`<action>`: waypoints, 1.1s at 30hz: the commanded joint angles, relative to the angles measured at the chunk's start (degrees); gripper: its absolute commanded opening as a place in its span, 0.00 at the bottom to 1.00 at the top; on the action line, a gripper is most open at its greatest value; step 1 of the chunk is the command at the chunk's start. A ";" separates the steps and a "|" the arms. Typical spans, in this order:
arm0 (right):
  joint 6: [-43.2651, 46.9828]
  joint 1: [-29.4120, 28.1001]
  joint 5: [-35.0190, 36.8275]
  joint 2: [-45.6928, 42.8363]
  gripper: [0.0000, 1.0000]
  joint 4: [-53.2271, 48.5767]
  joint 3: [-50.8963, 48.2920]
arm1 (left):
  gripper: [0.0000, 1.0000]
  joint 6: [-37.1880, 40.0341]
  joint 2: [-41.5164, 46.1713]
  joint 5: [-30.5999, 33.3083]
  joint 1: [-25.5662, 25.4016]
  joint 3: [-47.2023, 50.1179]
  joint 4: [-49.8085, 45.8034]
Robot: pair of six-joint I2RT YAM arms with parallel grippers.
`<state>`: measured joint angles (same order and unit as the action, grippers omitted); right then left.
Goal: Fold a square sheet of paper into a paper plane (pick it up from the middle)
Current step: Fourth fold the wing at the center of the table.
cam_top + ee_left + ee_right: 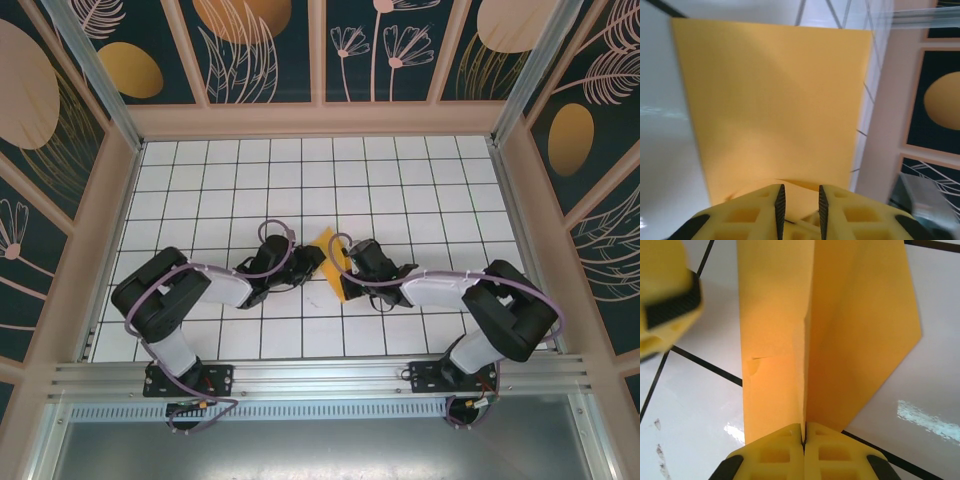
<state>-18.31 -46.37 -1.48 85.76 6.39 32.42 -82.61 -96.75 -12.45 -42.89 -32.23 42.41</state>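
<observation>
At mid-counter, the right arm's fingers (799, 436) are pinched shut on the crease of the thin, orange-yellow, folded square sheet of paper (333, 262). It sits directly between both arms on the white gridded counter (200, 200). The left arm's fingers (782, 210) stand narrowly parted at its left edge. The sheet's long axis runs near to far, its far end tipped slightly left.

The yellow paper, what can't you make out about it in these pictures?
- Top view: the paper is too small to read its folds.
- Left wrist: its near edge is hidden behind the left hand.
- Right wrist: its far end is cut by the frame; the crease bottom is hidden inside the right hand.
</observation>
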 commanded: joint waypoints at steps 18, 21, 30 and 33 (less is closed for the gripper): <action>7.69 -5.23 13.01 1.07 0.07 11.16 -3.95 | 0.57 -7.07 -3.60 -1.79 -1.64 -2.58 5.79; 8.01 -5.57 13.08 1.62 0.07 11.53 -3.87 | 0.58 -7.90 -4.84 -2.53 -1.68 -2.58 7.91; 8.92 -6.36 13.33 2.90 0.07 12.41 -3.51 | 0.59 -9.27 -6.49 -4.47 -2.23 -2.72 11.04; 9.16 -6.54 13.96 2.81 0.07 12.64 -3.53 | 0.58 -9.49 -7.04 -4.93 -2.37 -2.73 11.11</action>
<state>-10.79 -51.86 11.64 87.79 17.02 29.17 -90.85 -102.59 -15.20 -44.49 -33.71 50.37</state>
